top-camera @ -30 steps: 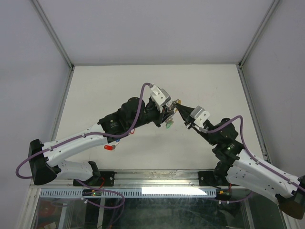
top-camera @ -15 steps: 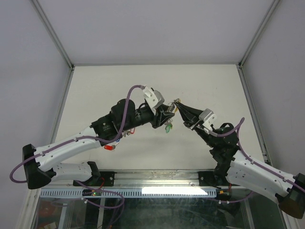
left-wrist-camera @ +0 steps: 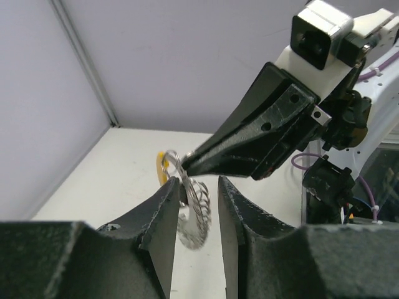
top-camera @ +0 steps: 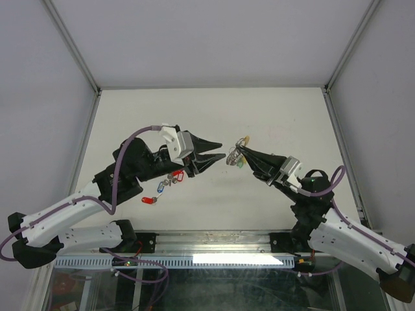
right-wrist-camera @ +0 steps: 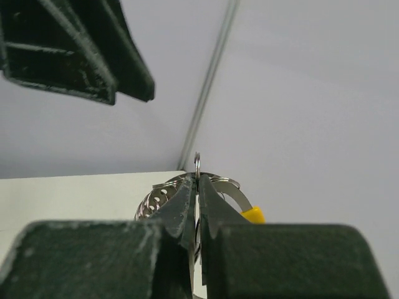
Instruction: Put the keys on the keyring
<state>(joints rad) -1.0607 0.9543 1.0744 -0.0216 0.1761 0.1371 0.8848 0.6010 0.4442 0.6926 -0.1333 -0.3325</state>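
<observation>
My right gripper is shut on the keyring, a thin silver wire ring held in the air above the table. A yellow-tagged key and a green-tagged key hang from it. In the right wrist view the jaws pinch the ring, with the yellow tag to the right. My left gripper is open and empty, just left of the ring. In the left wrist view the ring shows beyond its open fingers.
Three loose keys lie on the table under my left arm: a red-tagged one, a blue-tagged one and another red-tagged one. The table has walls at the back and on both sides.
My left gripper has let go, opened and drawn back to the left, away from the ring. My right gripper still holds the ring and has risen slightly.
</observation>
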